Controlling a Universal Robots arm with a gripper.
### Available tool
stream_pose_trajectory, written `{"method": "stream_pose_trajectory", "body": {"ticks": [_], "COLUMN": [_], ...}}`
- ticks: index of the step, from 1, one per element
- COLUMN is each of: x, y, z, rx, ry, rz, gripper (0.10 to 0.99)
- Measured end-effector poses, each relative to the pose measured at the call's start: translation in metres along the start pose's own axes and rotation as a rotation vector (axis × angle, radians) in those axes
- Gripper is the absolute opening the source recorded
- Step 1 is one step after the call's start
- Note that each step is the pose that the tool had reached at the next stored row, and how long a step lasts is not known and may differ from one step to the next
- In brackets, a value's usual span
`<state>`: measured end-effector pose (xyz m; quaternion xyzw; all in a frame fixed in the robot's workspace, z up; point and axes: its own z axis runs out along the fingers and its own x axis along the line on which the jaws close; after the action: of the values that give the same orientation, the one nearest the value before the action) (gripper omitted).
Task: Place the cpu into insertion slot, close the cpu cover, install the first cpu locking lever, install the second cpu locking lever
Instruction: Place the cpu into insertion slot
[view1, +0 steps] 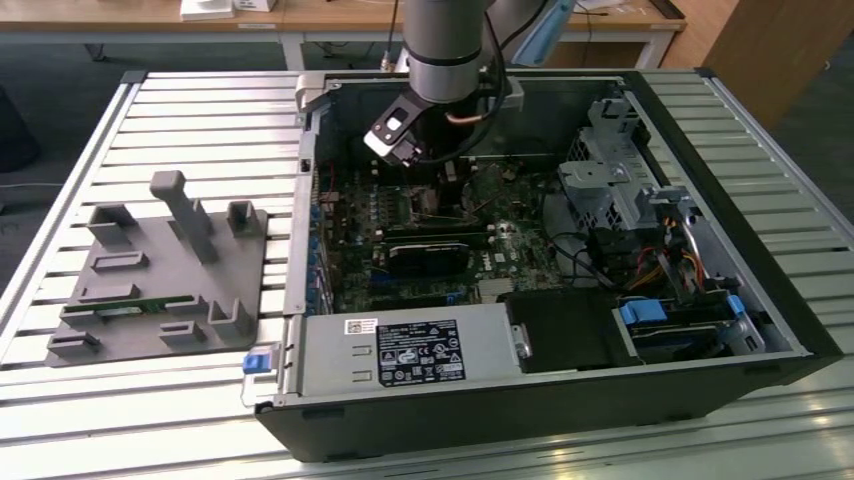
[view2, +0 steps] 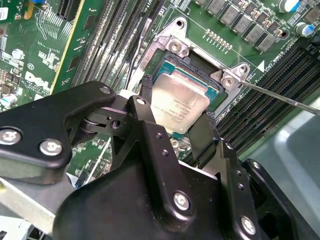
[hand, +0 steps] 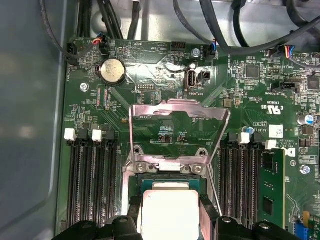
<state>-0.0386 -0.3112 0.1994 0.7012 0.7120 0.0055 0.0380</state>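
A slatted metal table (view1: 174, 120) carries an open computer case (view1: 747, 200). Inside, the cpu cover (hand: 176, 106) is raised, and the cpu (view2: 181, 102) is clamped edgewise in the jaws of the gripper (view2: 176, 120) over the insertion slot (view2: 197, 64). Pins could be bent by a tilted release.

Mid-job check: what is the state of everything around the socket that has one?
gripper: shut on the cpu.
cpu: at the insertion slot; seating unclear.
cpu cover: raised, open.
locking lever: unlatched, sticking out.
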Motion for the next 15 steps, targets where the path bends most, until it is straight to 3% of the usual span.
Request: {"method": "stream_pose_trajectory", "body": {"ticks": [15], "x": [0.0002], "y": [-0.0002], "z": [0.0029], "rx": [0.0], "ry": [0.0], "rz": [0.003], "gripper": [0.537]}}
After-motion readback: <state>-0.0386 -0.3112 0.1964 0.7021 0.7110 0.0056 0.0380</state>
